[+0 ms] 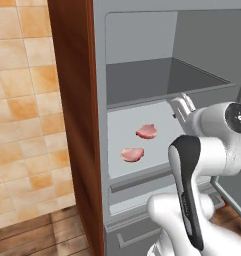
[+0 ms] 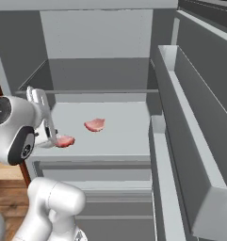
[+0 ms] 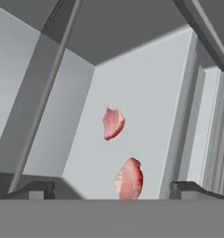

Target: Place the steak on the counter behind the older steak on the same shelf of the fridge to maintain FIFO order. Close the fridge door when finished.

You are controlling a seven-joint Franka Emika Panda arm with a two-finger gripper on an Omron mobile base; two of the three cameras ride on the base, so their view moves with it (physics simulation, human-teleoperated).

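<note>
End effector (image 3: 111,189) hangs open and empty above the shelf (image 1: 162,150). Both steaks lie apart there: the steak (image 1: 147,131) behind, the older steak (image 1: 132,154) in front.

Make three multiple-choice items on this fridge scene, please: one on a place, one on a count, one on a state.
1. Where do the two steaks lie?
A. on the pale shelf
B. on the darker shelf above
C. in a door bin

2. How many steaks are in the fridge?
A. one
B. two
C. three

3. How is the gripper?
A. shut on a steak
B. shut on nothing
C. open, holding nothing

Key:
1 A: the front steak and the rear steak both rest on the pale shelf, below the darker shelf.
2 B: two pink slabs show, one behind the other.
3 C: the gripper has its fingertips far apart in the hand view, and both steaks lie on the shelf.
</note>
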